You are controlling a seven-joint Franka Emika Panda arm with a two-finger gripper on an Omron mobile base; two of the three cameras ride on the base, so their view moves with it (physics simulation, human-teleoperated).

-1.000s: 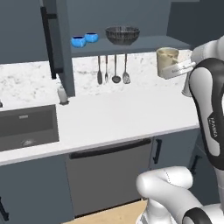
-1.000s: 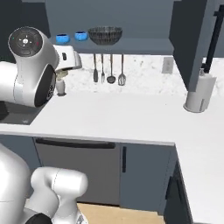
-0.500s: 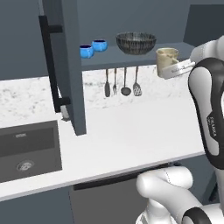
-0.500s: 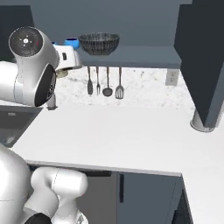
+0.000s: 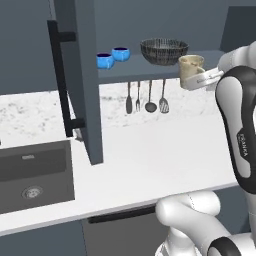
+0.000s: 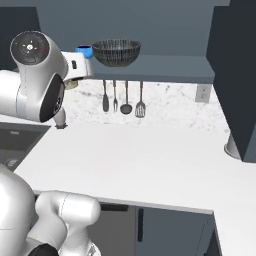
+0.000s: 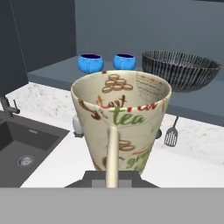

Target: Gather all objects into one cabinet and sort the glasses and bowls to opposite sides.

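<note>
One cream mug pinched by the gripper, held above the counter, two blue bowls near the shelf's left end, one dark bowl beside them, four hanging utensils

Cream mug, printed with brown, green and red "tea" lettering, upright in my closed grip, handle toward my camera. Two glossy blue bowls, dark inside, sit side by side, seemingly just apart, on the shelf of the slate-blue cabinet, its door open.
</note>
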